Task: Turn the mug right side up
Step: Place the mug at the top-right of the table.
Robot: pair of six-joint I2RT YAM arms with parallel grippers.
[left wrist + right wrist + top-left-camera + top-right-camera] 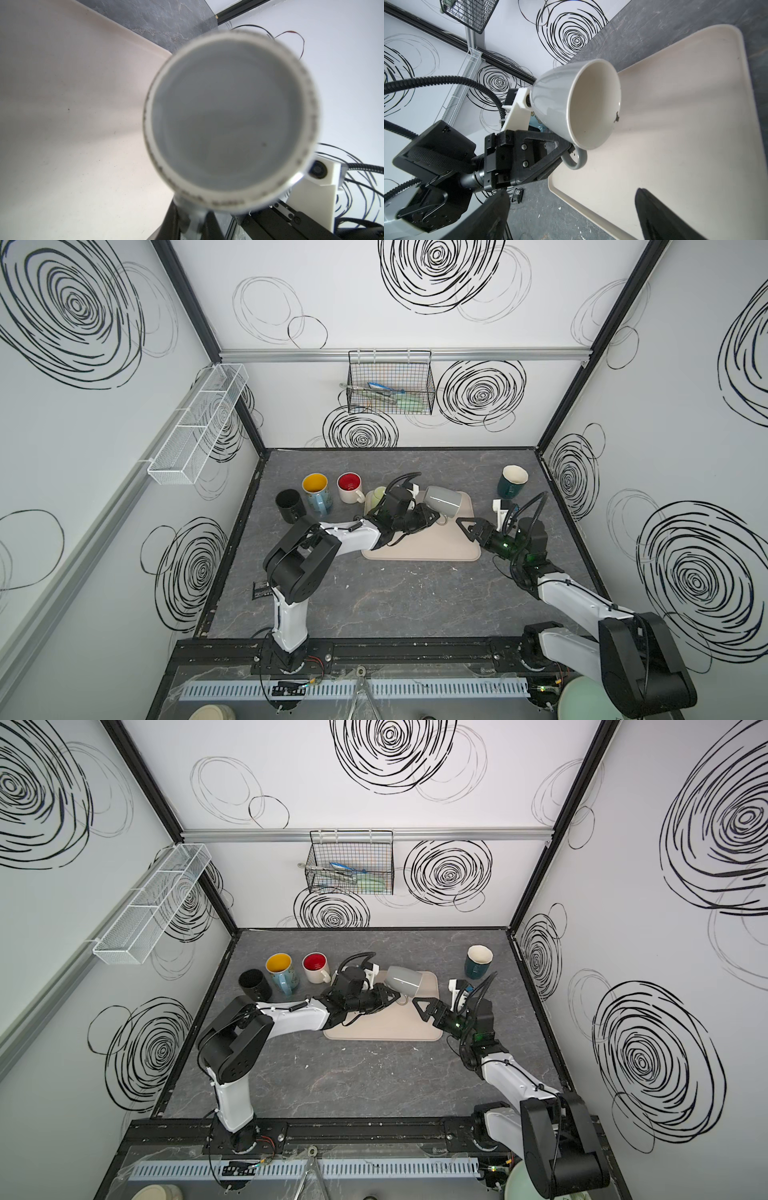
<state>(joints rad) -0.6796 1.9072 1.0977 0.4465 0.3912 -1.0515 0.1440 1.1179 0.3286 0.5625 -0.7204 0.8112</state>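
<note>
A grey mug (442,501) (403,979) hangs tilted on its side over the beige tray (424,549) (386,1029). Its mouth points toward the right arm. My left gripper (438,519) (397,997) is shut on the mug's handle, which sits below the body. The left wrist view looks straight at the mug's grey underside (230,120), with the left gripper (193,224) clamped on the handle. In the right wrist view the mug (550,108) floats above the tray (675,145). My right gripper (464,526) (420,1006) (571,218) stands open and empty at the tray's right side, apart from the mug.
Along the back left stand a black cup (289,504), a blue mug with a yellow inside (316,493), a cream mug with a red inside (350,488) and a pale green mug (377,494). A dark teal mug (513,481) stands back right. A wire basket (390,383) hangs on the rear wall.
</note>
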